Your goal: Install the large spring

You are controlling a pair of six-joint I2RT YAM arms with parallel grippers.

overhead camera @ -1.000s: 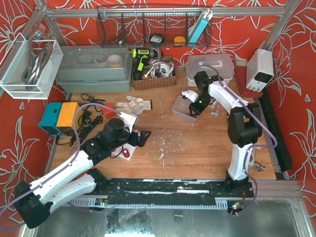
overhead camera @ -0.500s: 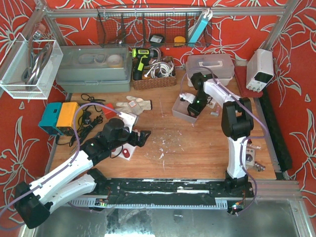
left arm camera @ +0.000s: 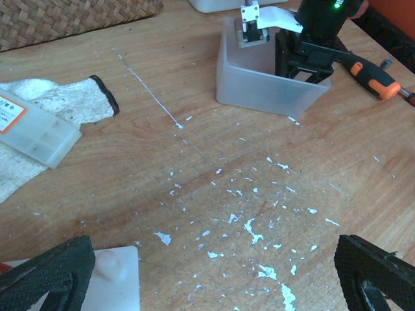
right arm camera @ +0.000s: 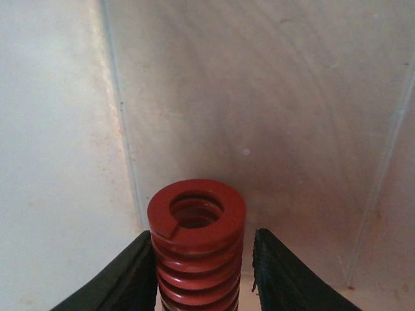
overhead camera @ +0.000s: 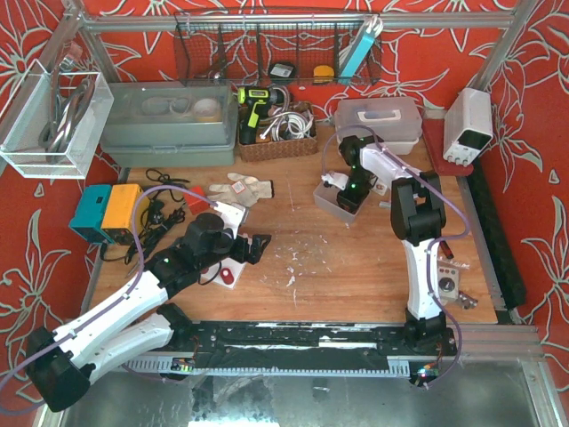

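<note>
About to grip large spring (right arm camera: 196, 241) upright, right pincer (right arm camera: 202, 236) closing on its coils, inside translucent bin (right arm camera: 58, 129), left pincer (left arm camera: 211, 254) spread wide apart.

Left arm (overhead camera: 116, 311): long white moulded shells, black drum-shaped joints, black block at the base. Right arm (overhead camera: 416, 280): same white-and-black build, with a small green light (left arm camera: 335, 4) lit on its black wrist housing. A thin lilac cable (overhead camera: 140, 233) runs along each arm, bowing clear of the shells (fixing points too small to make out). Left gripper (left arm camera: 211, 278): broad black fingers (left arm camera: 45, 275), matt and grainy. Right gripper (right arm camera: 198, 259): black fingers (right arm camera: 126, 278), smoother, faint sheen, edges tapering.
</note>
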